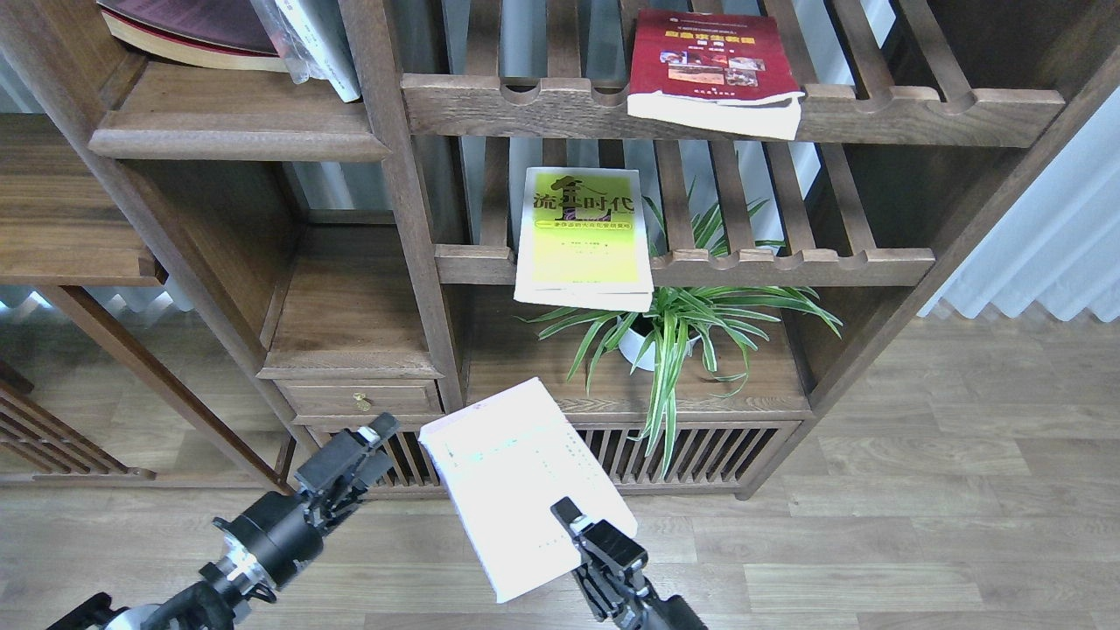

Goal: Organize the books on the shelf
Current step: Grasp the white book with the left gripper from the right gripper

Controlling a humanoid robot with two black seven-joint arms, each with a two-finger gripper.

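Note:
My right gripper point(573, 521) is shut on the white book point(516, 477) and holds it flat in the air in front of the low cabinet, lower middle. My left gripper point(372, 446) is open and empty, pointing at the book's left edge, a short way apart from it. The yellow-green book point(584, 236) lies on the lower slatted rack. The dark red book point(710, 70) lies on the upper slatted rack. The solid dark-brown shelf point(236, 118) is at the upper left.
A large maroon book point(188, 35) and a plastic-wrapped white book point(319, 44) rest on the solid shelf. A potted spider plant point(678, 319) stands on the cabinet top. A lower solid board point(350, 306) sits above a small drawer point(360, 400).

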